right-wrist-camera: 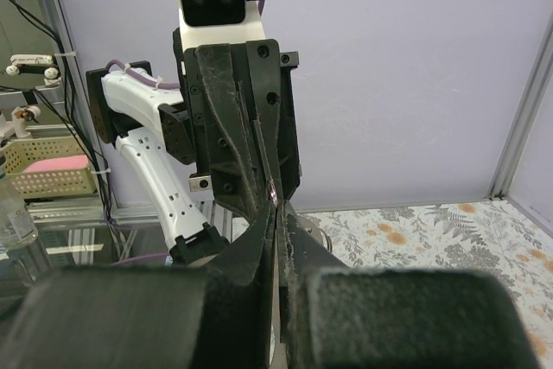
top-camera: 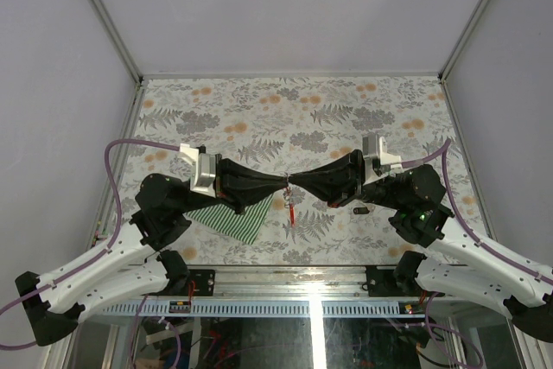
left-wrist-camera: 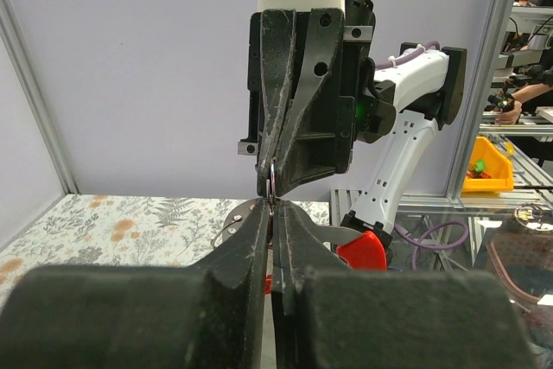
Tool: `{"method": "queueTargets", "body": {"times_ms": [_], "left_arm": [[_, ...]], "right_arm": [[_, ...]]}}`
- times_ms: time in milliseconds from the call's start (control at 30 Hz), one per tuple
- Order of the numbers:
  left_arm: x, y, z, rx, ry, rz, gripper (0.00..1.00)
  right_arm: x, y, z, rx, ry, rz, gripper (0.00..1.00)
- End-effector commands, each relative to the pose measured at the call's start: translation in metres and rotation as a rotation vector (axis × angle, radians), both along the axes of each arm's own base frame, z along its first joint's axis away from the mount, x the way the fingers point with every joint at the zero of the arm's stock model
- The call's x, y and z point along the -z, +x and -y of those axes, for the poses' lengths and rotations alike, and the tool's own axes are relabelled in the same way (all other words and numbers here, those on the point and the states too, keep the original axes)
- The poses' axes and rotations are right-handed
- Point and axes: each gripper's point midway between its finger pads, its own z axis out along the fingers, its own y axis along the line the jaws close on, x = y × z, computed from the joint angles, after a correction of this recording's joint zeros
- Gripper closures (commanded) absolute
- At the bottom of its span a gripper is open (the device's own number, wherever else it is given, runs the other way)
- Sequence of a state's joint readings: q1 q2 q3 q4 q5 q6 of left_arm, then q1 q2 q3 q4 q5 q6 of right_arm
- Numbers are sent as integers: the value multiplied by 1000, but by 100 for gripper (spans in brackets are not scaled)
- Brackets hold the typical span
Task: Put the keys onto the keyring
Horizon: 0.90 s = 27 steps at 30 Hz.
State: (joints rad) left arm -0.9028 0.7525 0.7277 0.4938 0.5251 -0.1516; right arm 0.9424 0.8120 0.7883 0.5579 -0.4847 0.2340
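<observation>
Two arms tip to tip above the counter (top-camera: 259, 110): left tool (top-camera: 282, 181) and right tool (top-camera: 295, 181), both pinched shut on the keyring (top-camera: 289, 186). Red strap (top-camera: 293, 212) dangling below. Held aloft, presumably for prying the loop apart and threading. Small dark key (top-camera: 361, 210) lying near the right tool, not yet on.

From the left wrist: fingers (left-wrist-camera: 251, 239) closed on the thin ring right at the tips, opposite tool clamping its far side.

From the right wrist: same pinch mirrored, ring barely a glint.
</observation>
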Motion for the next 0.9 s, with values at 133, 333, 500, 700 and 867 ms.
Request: {"method": "queueTargets", "body": {"times_ms": [133, 333, 500, 700, 867], "left_arm": [[-33, -21, -11, 51, -93, 128, 100], [-22, -22, -7, 60, -1, 142, 100], [-10, -16, -5, 38, 116, 128, 100], [8, -13, -3, 41, 285, 110, 100], [29, -8, -1, 53, 449, 59, 100]], "right_arm": [[-32, -8, 9, -4, 64, 81, 100], [-29, -7, 12, 17, 34, 93, 86], [-27, -8, 18, 43, -19, 121, 75], [-10, -7, 28, 89, -132, 149, 63], [5, -5, 35, 122, -207, 202, 57]]}}
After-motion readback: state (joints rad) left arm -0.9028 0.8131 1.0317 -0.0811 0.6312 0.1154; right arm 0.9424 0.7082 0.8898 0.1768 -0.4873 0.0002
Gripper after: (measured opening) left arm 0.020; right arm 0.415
